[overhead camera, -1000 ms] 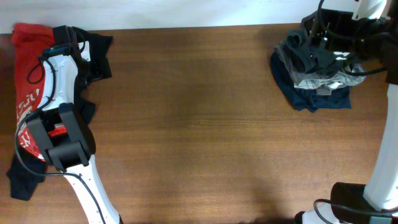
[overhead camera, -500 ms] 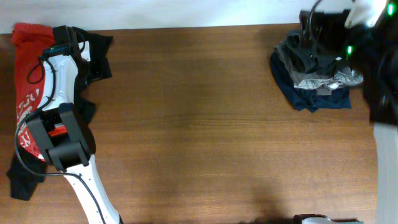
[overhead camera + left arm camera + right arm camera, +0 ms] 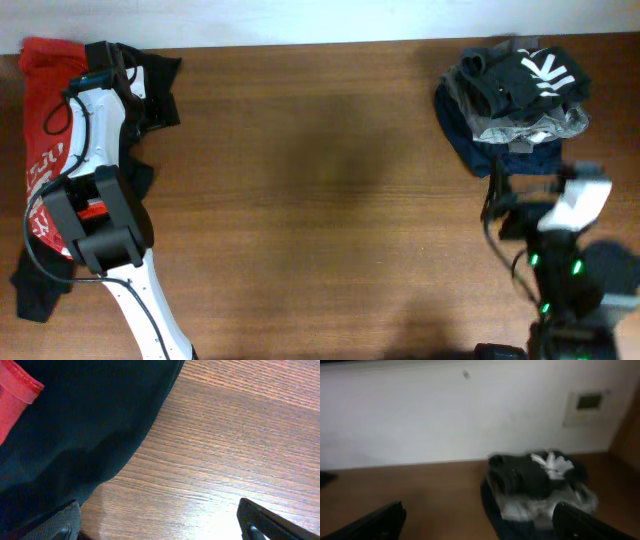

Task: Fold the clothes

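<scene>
- Clothes are seen in two groups. A black soft cloth point(image 3: 75, 425) with a red hemmed edge point(image 3: 14, 389) lies just beside the left gripper point(image 3: 160, 527), reaching one fingertip.
- The left gripper is spread wide with nothing grasped. Bare brown wooden table point(image 3: 225, 450) is seen between its fingers.
- The right gripper point(image 3: 482, 525) is likewise released and empty, in a blurred view.
- Well ahead of it, a crumpled heap of black, grey and navy garments point(image 3: 540, 485) is found on the table, white markings on top, before a white wall point(image 3: 420, 410).
</scene>
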Controlling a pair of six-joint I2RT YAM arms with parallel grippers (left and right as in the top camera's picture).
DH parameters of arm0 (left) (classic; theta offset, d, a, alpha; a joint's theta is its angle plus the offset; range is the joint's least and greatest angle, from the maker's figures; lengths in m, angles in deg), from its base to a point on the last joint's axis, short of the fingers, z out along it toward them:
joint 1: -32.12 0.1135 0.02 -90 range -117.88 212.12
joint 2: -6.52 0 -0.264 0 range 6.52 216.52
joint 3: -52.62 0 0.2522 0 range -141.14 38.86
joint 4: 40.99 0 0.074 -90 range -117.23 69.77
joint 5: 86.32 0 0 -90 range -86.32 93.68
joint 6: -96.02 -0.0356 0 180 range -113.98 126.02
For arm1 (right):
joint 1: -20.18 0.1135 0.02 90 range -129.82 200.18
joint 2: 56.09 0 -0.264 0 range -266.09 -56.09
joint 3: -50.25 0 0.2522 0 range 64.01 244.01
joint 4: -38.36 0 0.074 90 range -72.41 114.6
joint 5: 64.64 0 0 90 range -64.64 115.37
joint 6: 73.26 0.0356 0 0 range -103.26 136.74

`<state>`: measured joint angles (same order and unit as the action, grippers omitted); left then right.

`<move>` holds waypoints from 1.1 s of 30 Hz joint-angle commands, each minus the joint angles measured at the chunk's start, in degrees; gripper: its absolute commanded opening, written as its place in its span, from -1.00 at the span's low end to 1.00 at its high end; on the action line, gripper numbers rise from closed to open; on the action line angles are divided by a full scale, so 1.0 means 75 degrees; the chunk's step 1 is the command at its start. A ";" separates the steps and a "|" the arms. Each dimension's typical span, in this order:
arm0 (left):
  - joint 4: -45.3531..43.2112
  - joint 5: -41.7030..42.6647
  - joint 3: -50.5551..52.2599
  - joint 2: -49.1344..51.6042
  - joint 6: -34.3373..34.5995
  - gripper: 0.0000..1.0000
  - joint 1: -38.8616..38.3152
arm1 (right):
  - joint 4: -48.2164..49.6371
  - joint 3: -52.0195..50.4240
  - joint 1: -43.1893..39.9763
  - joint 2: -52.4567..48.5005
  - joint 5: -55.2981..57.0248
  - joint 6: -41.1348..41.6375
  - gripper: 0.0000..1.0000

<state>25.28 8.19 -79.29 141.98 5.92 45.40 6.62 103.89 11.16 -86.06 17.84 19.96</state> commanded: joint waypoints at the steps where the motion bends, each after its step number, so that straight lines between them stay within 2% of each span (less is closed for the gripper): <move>1: 0.0003 0.0079 -0.0082 0.0096 0.0076 0.98 -0.0020 | 0.0166 -0.1466 -0.0318 0.1445 -0.0119 0.0035 0.97; 5: 0.0003 0.0079 -0.0082 0.0096 0.0076 0.98 -0.0020 | 0.0568 -0.3168 -0.0408 0.2876 -0.0361 0.0038 0.97; 13: 0.0003 0.0079 -0.0082 0.0096 0.0076 0.98 -0.0020 | 0.1749 -0.5190 -0.0393 0.3934 -0.0664 0.0038 0.97; 26: 0.0003 0.0079 -0.0082 0.0096 0.0076 0.98 -0.0020 | 0.1973 -0.5275 0.0350 0.3972 -0.0682 0.0032 0.97; 33: 0.0003 0.0079 -0.0082 0.0096 0.0076 0.98 -0.0020 | 0.1973 -0.5275 0.0364 0.3969 -0.0685 0.0032 0.97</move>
<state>25.39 8.17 -79.29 141.98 5.92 45.40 21.24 64.90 13.50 -56.93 13.42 19.94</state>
